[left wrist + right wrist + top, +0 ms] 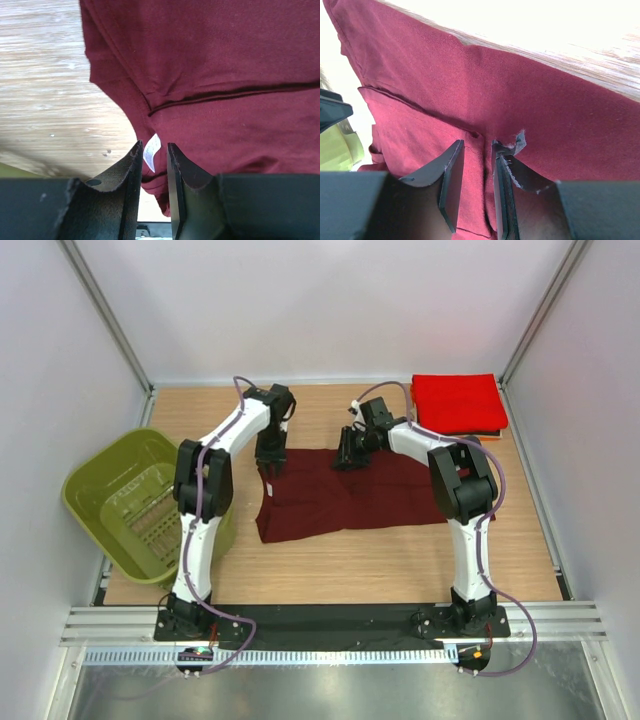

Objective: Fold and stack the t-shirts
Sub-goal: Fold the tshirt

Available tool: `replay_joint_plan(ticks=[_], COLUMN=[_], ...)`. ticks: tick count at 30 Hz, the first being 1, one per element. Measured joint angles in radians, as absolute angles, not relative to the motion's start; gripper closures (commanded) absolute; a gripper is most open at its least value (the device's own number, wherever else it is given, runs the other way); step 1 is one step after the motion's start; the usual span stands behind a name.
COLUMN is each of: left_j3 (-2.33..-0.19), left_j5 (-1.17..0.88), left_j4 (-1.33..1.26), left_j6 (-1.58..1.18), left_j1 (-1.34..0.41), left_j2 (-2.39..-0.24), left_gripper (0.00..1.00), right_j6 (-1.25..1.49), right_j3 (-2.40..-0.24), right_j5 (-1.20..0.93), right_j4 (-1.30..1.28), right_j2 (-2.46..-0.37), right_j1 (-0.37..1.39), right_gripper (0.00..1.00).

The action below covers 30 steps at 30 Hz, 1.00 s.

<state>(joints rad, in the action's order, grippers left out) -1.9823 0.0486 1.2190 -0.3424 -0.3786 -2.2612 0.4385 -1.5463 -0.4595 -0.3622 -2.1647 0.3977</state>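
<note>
Maroon cloth covers the middle of the counter (pixel 400 560): the maroon t-shirt (pixel 340 502) lies spread flat, wider than it is deep, its long edges running parallel to the near and far edges.

Both arms reach over to its far edge. The left pincer (pixel 270 468) has its jaws part open above the hem near the shirt's far-left corner. In the left wrist view the cloth and a small white label (pixel 151 151) lie below them. The right pincer (pixel 346 458) is near the same far edge farther along toward the middle, its jaws part open at the maroon fabric, not yet gripping it.

Two pincers set along one edge suggest the reason: lifted together, that edge would stay straight and could be carried toward the near edge to halve the shirt, so the fold is probably just starting.

At the far right corner a red t-shirt (pixel 457 400) already sits folded on top of a thin orange shirt (pixel 492 437), so that is likely where the stack goes.

The olive-green basket (pixel 100 475) stands tilted at the left edge, well apart from the cloth.

A shallow pinch could slip as the fabric rises.
</note>
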Motion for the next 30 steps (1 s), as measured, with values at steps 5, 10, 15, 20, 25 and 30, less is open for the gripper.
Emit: replay_joint_plan(ticks=[5, 10, 15, 20, 25, 30], left_j3=[-1.994, -1.999, -1.999, -1.999, -1.999, -2.007], left_j5=[0.050, 0.047, 0.031, 0.024, 0.025, 0.025], left_j4=[1.221, 1.217, 1.201, 1.186, 1.181, 1.184], left_j6=[-0.340, -0.336, -0.335, -0.333, -0.330, -0.330], left_j1=[-0.380, -0.377, -0.374, -0.372, -0.372, -0.372], left_j2=[-2.288, -2.302, -2.315, -2.331, -2.333, -2.333], left_gripper=[0.74, 0.73, 0.73, 0.83, 1.00, 1.00], right_j6=[0.439, 0.435, 0.422, 0.415, 0.413, 0.413], right_j3=[-1.546, -1.546, -1.546, -1.546, -1.546, -1.546], right_j5=[-0.459, -0.459, -0.458, -0.455, -0.455, -0.451], right_j4=[-0.362, -0.360, -0.360, -0.360, -0.360, -0.359], right_j2=[-2.165, -2.165, -2.165, -2.165, -2.165, -2.165], right_j1=[0.400, 0.404, 0.405, 0.405, 0.405, 0.405], right_gripper=[0.64, 0.64, 0.63, 0.63, 0.66, 0.72])
